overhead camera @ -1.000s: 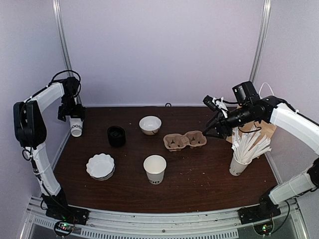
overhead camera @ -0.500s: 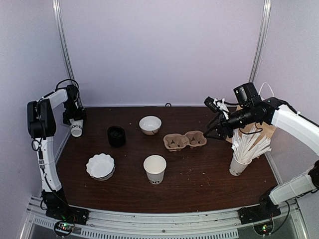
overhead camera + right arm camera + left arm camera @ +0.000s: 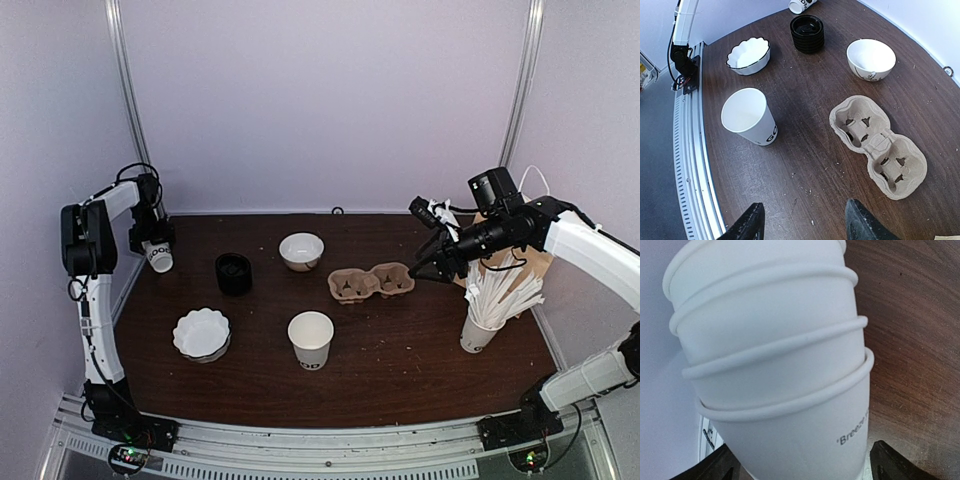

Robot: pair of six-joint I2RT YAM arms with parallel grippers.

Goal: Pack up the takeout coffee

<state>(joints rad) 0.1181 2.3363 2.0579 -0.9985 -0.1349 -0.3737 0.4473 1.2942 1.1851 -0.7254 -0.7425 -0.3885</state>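
The takeout coffee (image 3: 311, 338) is a single white paper cup, lidless and upright near the table's middle front; the right wrist view shows it (image 3: 747, 117) far left of that gripper. My right gripper (image 3: 425, 268) (image 3: 805, 222) hangs open and empty above bare wood, just right of the cardboard cup carrier (image 3: 371, 282) (image 3: 877, 145). At the far left edge my left gripper (image 3: 150, 245) (image 3: 802, 465) stands wide around a nested stack of white cups (image 3: 158, 258) (image 3: 775, 365), which leans tilted between its fingers (image 3: 885, 460).
A stack of black lids (image 3: 234, 273) (image 3: 807, 32) and a white bowl (image 3: 301, 250) (image 3: 871, 57) sit at the back. A scalloped white bowl (image 3: 201, 333) (image 3: 748, 55) is front left. A cup of paper-wrapped sticks (image 3: 485, 310) and a brown bag (image 3: 520, 255) stand right.
The left arm has lowered and moved slightly right and the cup stack now leans instead of standing straight. The right gripper is holding still.
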